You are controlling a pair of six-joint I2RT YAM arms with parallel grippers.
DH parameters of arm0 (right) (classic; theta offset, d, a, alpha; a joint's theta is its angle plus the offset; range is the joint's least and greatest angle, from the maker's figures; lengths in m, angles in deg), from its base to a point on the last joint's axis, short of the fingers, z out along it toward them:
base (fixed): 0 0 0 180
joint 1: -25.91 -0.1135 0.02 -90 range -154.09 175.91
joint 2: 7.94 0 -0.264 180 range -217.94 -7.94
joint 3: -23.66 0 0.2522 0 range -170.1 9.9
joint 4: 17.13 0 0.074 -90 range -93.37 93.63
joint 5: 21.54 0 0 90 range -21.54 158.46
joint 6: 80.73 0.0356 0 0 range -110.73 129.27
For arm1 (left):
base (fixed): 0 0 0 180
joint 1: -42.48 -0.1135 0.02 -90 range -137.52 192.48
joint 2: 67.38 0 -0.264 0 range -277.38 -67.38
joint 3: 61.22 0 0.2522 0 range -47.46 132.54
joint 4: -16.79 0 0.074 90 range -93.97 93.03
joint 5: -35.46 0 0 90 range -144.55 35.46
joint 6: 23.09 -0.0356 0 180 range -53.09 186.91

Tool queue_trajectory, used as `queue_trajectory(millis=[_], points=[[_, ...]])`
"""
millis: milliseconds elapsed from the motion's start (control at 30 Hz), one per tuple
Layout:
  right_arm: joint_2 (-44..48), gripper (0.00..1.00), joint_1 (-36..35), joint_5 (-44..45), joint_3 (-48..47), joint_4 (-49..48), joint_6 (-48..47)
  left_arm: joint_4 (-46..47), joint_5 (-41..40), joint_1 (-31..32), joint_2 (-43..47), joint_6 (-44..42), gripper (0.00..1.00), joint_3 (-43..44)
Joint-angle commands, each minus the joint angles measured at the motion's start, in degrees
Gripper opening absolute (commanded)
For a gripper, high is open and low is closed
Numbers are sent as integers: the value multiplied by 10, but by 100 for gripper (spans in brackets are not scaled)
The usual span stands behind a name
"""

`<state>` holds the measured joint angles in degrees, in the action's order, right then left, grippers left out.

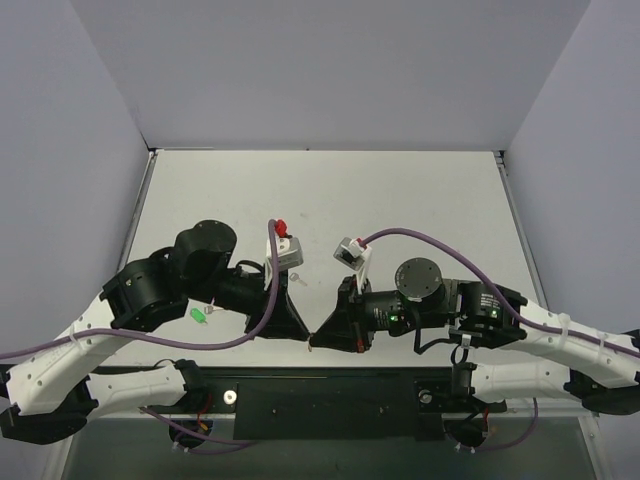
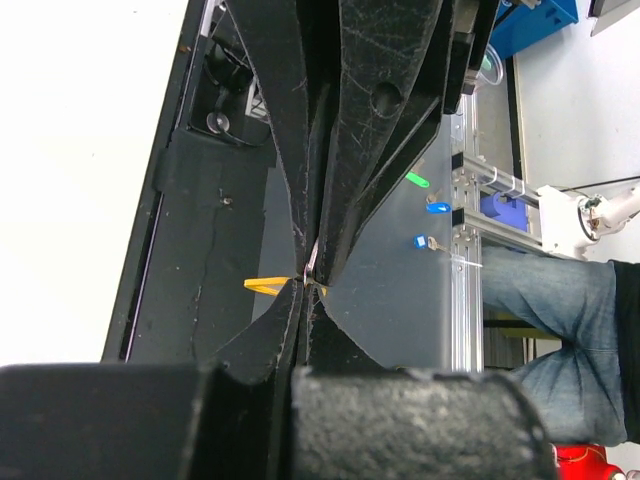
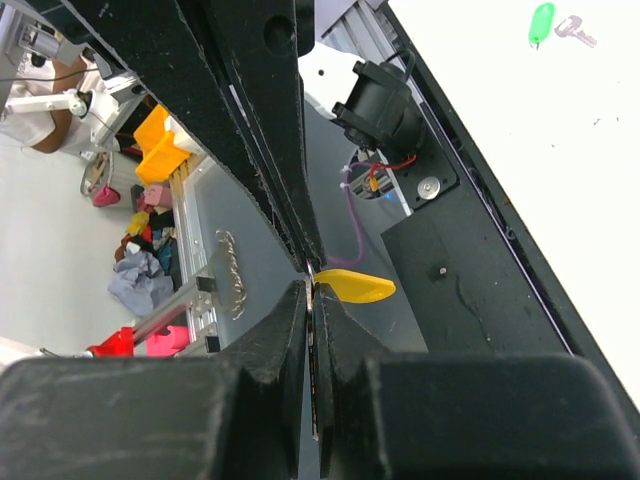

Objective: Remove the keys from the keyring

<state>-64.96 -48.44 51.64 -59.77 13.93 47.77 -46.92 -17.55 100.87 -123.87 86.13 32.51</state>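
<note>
The keyring (image 3: 355, 286), a yellow-orange tag, is held in the air over the near edge of the tabletop (image 1: 420, 200), between the two claw tips. The left claw (image 2: 303, 292) and the right claw (image 3: 312, 292) are both drawn together at the tag's ring end. Whether tag, ring or key is pinched by each cannot be told. A green tag (image 1: 197, 315) lies well apart.

keys (image 2: 312, 262) mostly hidden between fingertips (image 2: 345, 235)
</note>
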Motion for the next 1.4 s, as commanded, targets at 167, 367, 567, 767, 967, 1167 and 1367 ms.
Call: queue_trajectory(millis=[167, 367, 567, 767, 967, 1167, 1367], points=[[-27, 0, 7, 39, -77, 44, -60, -77, 50, 8, -11, -54, 0, 7], [-38, 0, 10, 48, -127, 86, -91, -95, 52, 8, -20, -67, 0, 14], [-39, 0, 13, 41, -139, 94, -97, -95, 48, 8, -18, -67, 0, 13], [-39, 0, 13, 36, -128, 87, -89, -81, 41, 8, -13, -60, 0, 12], [-27, 0, 12, 47, -112, 72, -81, -44, -8, 8, 4, -31, 1, 11], [-1, 0, 13, 70, -79, 39, -68, 28, -81, 8, 63, 23, 30, -6], [24, 0, 12, 93, -45, -18, -48, 161, -147, 8, 125, 110, 42, -60]])
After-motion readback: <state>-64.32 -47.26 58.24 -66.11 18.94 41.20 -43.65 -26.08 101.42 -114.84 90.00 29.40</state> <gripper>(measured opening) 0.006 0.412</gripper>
